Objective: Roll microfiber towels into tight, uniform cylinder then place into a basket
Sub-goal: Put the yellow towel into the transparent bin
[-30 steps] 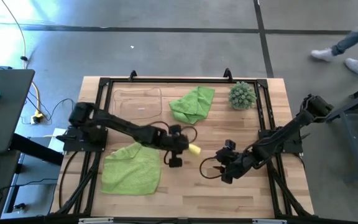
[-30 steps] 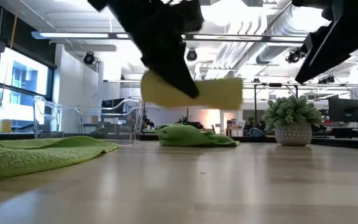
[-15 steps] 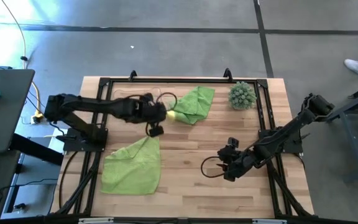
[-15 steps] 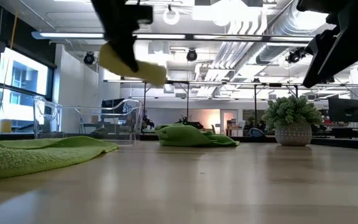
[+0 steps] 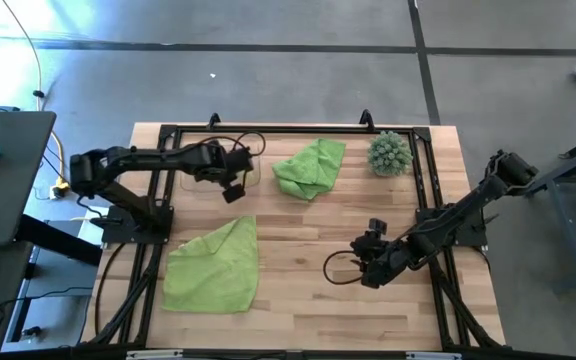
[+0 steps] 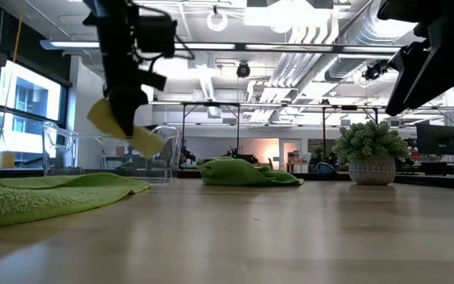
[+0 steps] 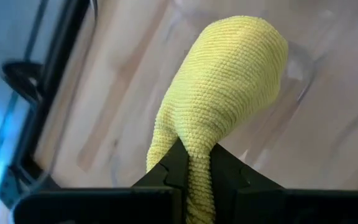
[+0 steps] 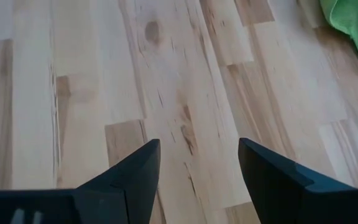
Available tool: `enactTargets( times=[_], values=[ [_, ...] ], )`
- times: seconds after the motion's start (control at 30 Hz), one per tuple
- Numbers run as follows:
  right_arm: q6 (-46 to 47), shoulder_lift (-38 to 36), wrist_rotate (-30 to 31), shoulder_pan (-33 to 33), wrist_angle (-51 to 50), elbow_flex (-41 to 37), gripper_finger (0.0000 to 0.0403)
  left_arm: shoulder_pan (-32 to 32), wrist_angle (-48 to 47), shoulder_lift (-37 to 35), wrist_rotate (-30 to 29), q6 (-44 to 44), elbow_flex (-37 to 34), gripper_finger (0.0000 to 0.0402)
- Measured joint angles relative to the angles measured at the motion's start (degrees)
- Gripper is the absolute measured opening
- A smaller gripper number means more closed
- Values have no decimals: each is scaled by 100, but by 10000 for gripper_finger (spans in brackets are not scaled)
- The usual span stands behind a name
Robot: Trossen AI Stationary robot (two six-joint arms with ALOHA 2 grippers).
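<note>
Since a second earlier the left pincer (image 5: 236, 172) had carried the rolled yellow towel (image 6: 124, 129) from mid-counter to the far left, above the clear basket (image 5: 196, 158); the right arm had barely shifted.

From overhead, the left pincer hung over the basket's right end, the roll itself hidden beneath it. One green towel (image 5: 213, 266) lay flat at the near left, another green towel (image 5: 309, 168) sat crumpled at the far middle beside the spiky plant (image 5: 389, 153). The right pincer (image 5: 371, 262) waited low over bare counter (image 5: 298, 300), well apart from everything.

At counter height, the yellow roll hung tilted in the air, not yet set down, which the overhead picture could not show.

The left wrist camera alone showed the grip: fingers (image 7: 178, 163) pinched together on the yellow roll, the basket's clear rim below.

The right wrist camera showed its fingers (image 8: 138, 171) spread apart on nothing.

One towel was rolled and nearly placed; by my reading, two green ones remained untouched
</note>
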Motion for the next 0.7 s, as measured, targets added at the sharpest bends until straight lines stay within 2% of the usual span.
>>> enactTargets(
  times=[0.23, 0.37, 0.5, 0.7],
  values=[
    [-158, 0, 91, 0, -90, 0, 210, 315, 1062, -116, 1199, 355, -906, 21],
    [-232, 0, 253, 0, -85, 0, 210, 409, 1527, -114, 1613, 575, -1120, 21],
    [-234, 0, 321, -2, -72, 0, 210, 534, 1509, -114, 1938, 613, -1205, 25],
    [-236, 0, 360, -2, -62, 0, 210, 700, 1389, -114, 2318, 603, -1213, 57]
  ],
)
